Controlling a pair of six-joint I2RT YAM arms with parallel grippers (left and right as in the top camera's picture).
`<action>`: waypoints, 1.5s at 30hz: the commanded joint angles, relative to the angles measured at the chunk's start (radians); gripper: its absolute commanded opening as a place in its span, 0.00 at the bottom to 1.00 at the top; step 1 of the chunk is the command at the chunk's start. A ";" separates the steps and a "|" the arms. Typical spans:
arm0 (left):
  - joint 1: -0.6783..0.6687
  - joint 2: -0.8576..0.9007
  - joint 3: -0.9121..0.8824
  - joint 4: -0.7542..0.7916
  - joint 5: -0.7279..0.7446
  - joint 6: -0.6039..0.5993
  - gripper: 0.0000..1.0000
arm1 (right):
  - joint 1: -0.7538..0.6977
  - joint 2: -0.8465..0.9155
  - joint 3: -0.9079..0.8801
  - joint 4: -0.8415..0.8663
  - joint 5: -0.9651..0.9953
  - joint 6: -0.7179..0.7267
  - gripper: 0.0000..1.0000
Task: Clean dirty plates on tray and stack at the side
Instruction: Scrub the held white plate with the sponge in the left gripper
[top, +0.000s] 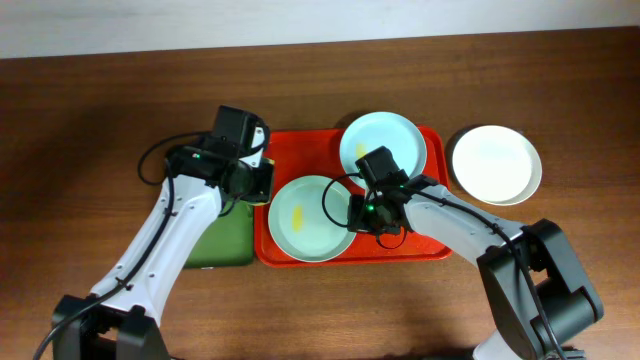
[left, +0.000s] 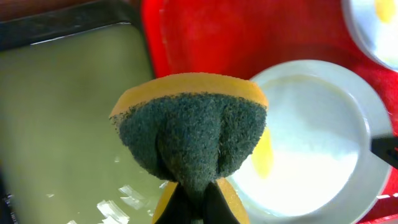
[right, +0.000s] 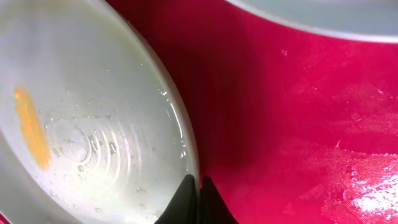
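Note:
Two pale mint-blue plates lie on the red tray (top: 440, 245). The near plate (top: 300, 220) has a yellow smear (top: 298, 213). The far plate (top: 385, 135) has a small yellow smear too. A white plate (top: 495, 165) sits on the table right of the tray. My left gripper (top: 255, 180) is shut on a yellow and dark green sponge (left: 193, 130), held above the tray's left edge next to the near plate (left: 311, 143). My right gripper (top: 358, 212) is shut on the near plate's right rim (right: 186, 149). The smear also shows in the right wrist view (right: 31, 127).
A dark green tray (top: 225, 245) with a wet bottom (left: 62, 124) sits left of the red tray. The bare red tray floor (right: 298, 124) lies right of the pinched rim. The far plate's edge shows in both wrist views (left: 379, 25) (right: 323, 12).

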 joint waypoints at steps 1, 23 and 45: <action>-0.022 -0.010 0.025 0.010 0.016 0.016 0.00 | 0.005 0.006 0.006 -0.006 0.010 0.002 0.04; -0.022 -0.010 0.024 0.010 0.016 0.017 0.00 | 0.005 0.006 0.006 -0.009 0.010 0.002 0.04; -0.126 0.393 0.023 0.065 0.155 -0.022 0.00 | 0.005 0.006 0.006 -0.011 0.010 0.001 0.04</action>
